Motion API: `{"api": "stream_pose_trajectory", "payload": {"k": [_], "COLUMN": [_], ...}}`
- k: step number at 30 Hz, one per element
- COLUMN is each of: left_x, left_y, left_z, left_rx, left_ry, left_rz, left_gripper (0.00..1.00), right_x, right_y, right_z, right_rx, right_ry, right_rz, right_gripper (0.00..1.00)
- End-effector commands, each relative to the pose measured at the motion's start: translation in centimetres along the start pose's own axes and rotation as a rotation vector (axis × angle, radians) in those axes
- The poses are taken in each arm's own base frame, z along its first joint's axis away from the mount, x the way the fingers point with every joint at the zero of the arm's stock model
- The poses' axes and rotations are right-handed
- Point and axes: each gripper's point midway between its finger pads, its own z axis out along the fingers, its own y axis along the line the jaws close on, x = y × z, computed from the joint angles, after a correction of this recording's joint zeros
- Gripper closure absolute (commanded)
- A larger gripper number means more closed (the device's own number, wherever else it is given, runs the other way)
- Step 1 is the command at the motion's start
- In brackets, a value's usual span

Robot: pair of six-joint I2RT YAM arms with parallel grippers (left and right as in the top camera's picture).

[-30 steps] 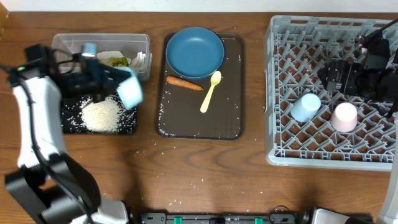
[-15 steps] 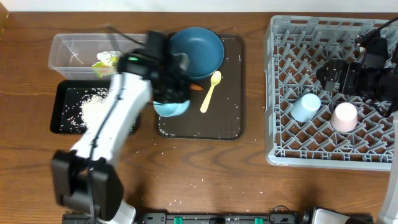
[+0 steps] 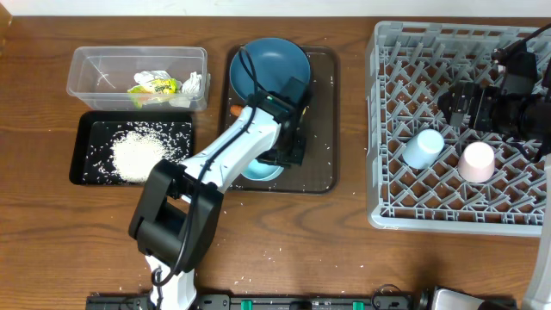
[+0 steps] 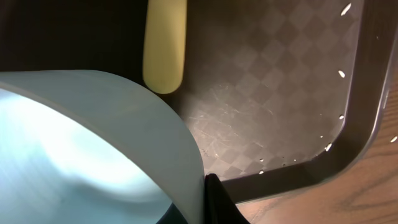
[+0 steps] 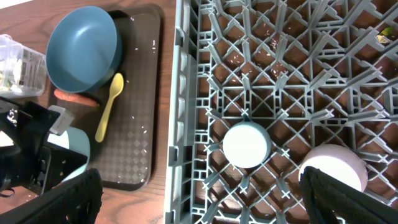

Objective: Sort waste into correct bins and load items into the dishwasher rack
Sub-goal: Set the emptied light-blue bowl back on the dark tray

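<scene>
The left gripper (image 3: 277,155) is clamped on the rim of the light blue round bowl (image 3: 258,169), which sits low over the 7 o'clock part of the dark brown rectangular serving tray (image 3: 323,129); whether it touches the tray cannot be told. From the left wrist, the bowl (image 4: 81,143) shows a smooth, pale, thin-walled curve with a brightly lit inside. The yellow plastic spoon (image 3: 295,112) lies just toward 1 o'clock from it. The dark blue round plate (image 3: 271,65) fills the tray's 12 o'clock end, and an orange carrot (image 3: 236,110) peeks out at 10 o'clock. Loose white rice grains (image 3: 138,158) are heaped in the shallow black rectangular tray (image 3: 82,151) at the table's 9 o'clock. The right gripper (image 5: 199,183) is spread wide above the large grey lattice dishwasher rack (image 3: 456,215) at 3 o'clock. There a small light blue cup (image 3: 424,148) and a pink cup (image 3: 476,161) stand upside down.
</scene>
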Motion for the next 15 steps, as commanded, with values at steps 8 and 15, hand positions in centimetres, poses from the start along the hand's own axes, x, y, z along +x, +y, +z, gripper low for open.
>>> {"api": "stream_pose_trajectory", "payload": {"k": [8, 15], "left_x": [0.1, -2.7], "left_y": [0.0, -1.1], "left_z": [0.1, -3.0], "left_rx": [-0.025, 0.008], "left_ry": [-0.009, -0.093], "left_rz": [-0.012, 0.031], "left_gripper": [0.64, 0.47], "right_x": [0.1, -0.1], "right_y": [1.0, 1.1], "right_z": [0.3, 0.3], "right_rx": [-0.023, -0.023], "right_ry": [0.010, 0.002], "right_rz": [-0.041, -0.045], "right_gripper": [0.01, 0.01]}}
